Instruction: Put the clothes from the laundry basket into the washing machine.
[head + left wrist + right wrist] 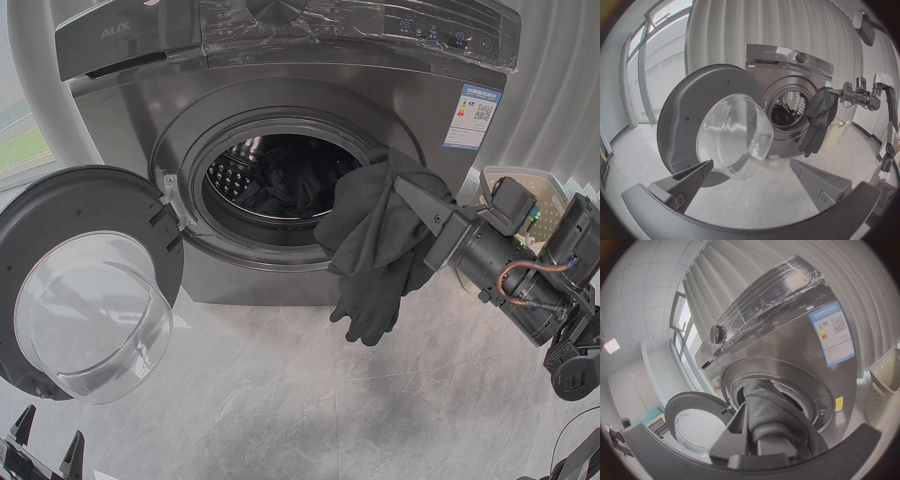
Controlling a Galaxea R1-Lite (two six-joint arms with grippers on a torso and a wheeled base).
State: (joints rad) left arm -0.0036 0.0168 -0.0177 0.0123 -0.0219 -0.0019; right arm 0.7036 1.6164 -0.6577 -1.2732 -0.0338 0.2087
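- Grey marbled floor tiles point(281, 387) spread across the room.
- A pale pleated curtain point(731, 31) hangs at the far side.
- Tall windows point(659, 62) stand just beside the curtain.
- A lit square panel point(611, 345) sits in the tiled ceiling point(640, 277).

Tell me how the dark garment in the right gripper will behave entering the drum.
Probably floppy: the dark garment drapes in folds below the right gripper. Its hanging tail may drag on the drum rim. Likely light: the fabric looks thin.
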